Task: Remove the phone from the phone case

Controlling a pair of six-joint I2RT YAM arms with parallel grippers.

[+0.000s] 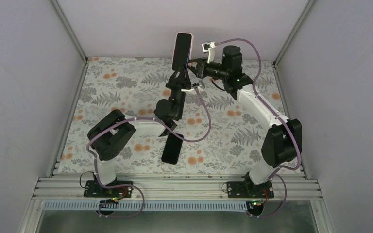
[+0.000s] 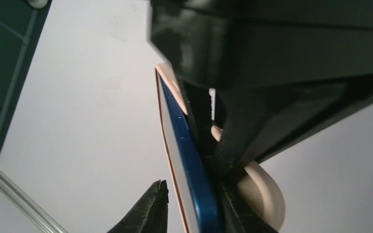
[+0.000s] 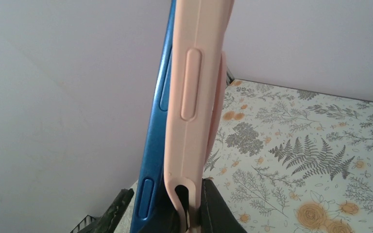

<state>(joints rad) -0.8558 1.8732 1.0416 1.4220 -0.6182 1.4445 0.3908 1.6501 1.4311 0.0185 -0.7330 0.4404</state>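
The right gripper clamps the peach silicone case [image 3: 194,121]; the left gripper is still closing; the half-freed blue phone [image 3: 156,141] could fall.

In the left wrist view, a blurred dark mass [image 2: 272,43] covers the top of the phone [image 2: 194,170] and phone case [image 2: 169,82], and the bottom edge cuts off the spot where the left gripper [image 2: 189,204] is closing on them. The right wrist view crops both at its top edge, and the right gripper [image 3: 167,216] clamps the case. From above, the left arm hides one end of a dark slab [image 1: 172,148] on the counter [image 1: 126,77].
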